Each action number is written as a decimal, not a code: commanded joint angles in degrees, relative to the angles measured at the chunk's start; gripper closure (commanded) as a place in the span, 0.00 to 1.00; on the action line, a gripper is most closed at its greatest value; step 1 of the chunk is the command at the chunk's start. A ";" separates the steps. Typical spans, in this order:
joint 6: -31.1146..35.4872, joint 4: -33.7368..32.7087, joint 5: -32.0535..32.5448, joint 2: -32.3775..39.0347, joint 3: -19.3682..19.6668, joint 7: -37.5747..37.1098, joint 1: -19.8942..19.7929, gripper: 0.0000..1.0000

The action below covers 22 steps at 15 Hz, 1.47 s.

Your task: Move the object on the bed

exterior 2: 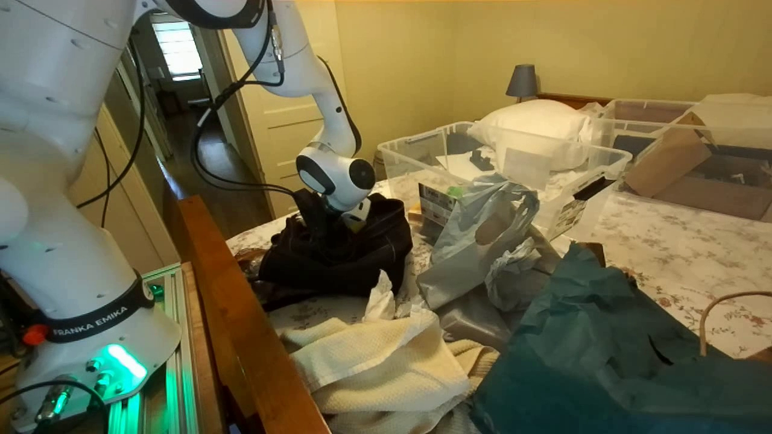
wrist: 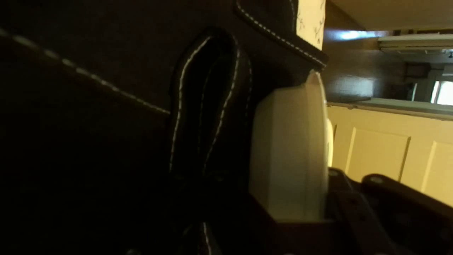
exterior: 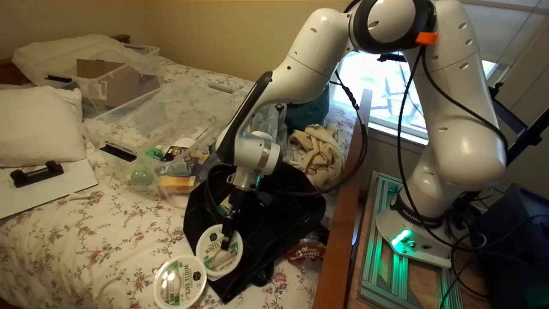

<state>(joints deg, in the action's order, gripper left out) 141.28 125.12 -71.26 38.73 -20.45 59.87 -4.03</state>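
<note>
One white tub [exterior: 212,253], one of the fingers [exterior: 228,230] across its face, spread or pinching unclear

Rice tub [exterior: 213,254]: smooth white plastic. Second rice tub [exterior: 180,282]: white plastic, glossy lid. Bedspread [exterior: 103,249]: matt printed cloth. Bag [exterior: 283,210]: dark cloth, contrast-stitched. Bin [exterior 2: 594,214]: clear plastic. Bed rail [exterior 2: 241,313]: smooth wood. Throw [exterior 2: 386,361]: rough-textured cloth.

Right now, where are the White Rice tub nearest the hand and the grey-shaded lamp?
White Rice tub [exterior: 215,258]: in an exterior view, on the lid.
Grey-shaded lamp [exterior 2: 522,81]: in an exterior view, on the shade.
</note>
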 commanded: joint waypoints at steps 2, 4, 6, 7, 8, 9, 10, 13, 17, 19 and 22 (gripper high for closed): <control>-2.40 3.57 -9.23 -2.82 3.57 4.30 2.51 0.92; -3.22 4.65 -14.27 -3.62 4.68 7.00 3.32 0.92; -4.01 5.62 -18.66 -4.58 6.07 9.57 4.64 0.92; -4.24 6.04 -20.35 -5.01 6.89 10.55 5.49 0.92; -4.93 6.42 -21.99 -5.48 7.61 11.23 6.06 0.92; -5.17 6.86 -23.55 -6.00 8.35 11.91 6.80 0.92; -5.23 7.19 -24.72 -6.49 9.17 12.09 7.71 0.92; -6.39 8.18 -28.08 -7.50 11.08 13.34 9.34 0.92; -7.62 9.61 -32.20 -9.20 12.91 15.45 11.01 0.92; -7.83 10.36 -33.53 -10.61 13.51 16.99 11.97 0.92; -8.12 11.61 -34.53 -13.03 14.05 19.03 13.08 0.92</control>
<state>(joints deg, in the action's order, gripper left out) 134.68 133.31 -102.87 30.19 -7.71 76.09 7.07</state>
